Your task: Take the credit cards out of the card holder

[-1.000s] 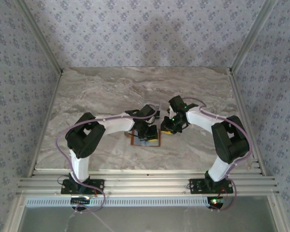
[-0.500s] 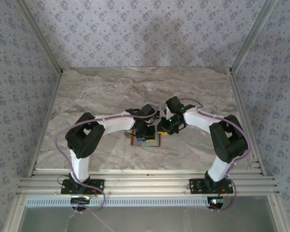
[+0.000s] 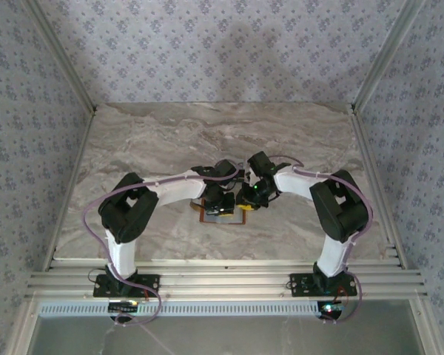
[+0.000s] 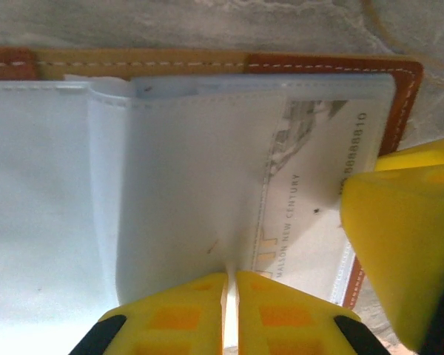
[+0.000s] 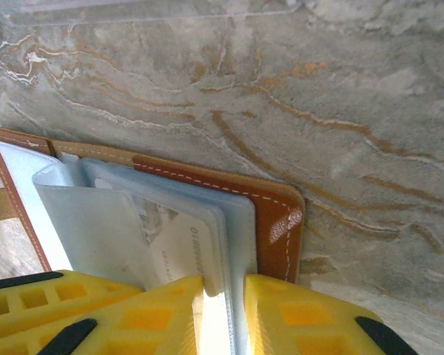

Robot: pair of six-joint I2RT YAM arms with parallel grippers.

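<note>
Moved left onto the card holder (image 5: 277, 222), mid-table: right gripper (image 5: 223, 292), part open over its pocket edge. Left gripper (image 4: 229, 285) pinched shut on a clear pocket (image 4: 185, 177). Credit card (image 4: 311, 207) still tucked inside; none out yet.

1. One brown leather card holder (image 3: 223, 221) (image 4: 325, 63) (image 5: 277, 214) lies open near the middle of the scene.
2. One credit card (image 4: 303, 200) (image 5: 179, 251) can be counted, whitish and printed, in the holder's right half.
3. The clear sleeves (image 4: 177, 177) (image 5: 96, 214) are several stacked leaves. Their exact number cannot be told.
4. There are two arms, the left arm (image 3: 170, 188) and the right arm (image 3: 303, 181).
5. There are two grippers with two yellow fingers each, the left gripper (image 4: 229, 277) and the right gripper (image 5: 223, 285).
6. One marble table (image 3: 170, 133).
</note>
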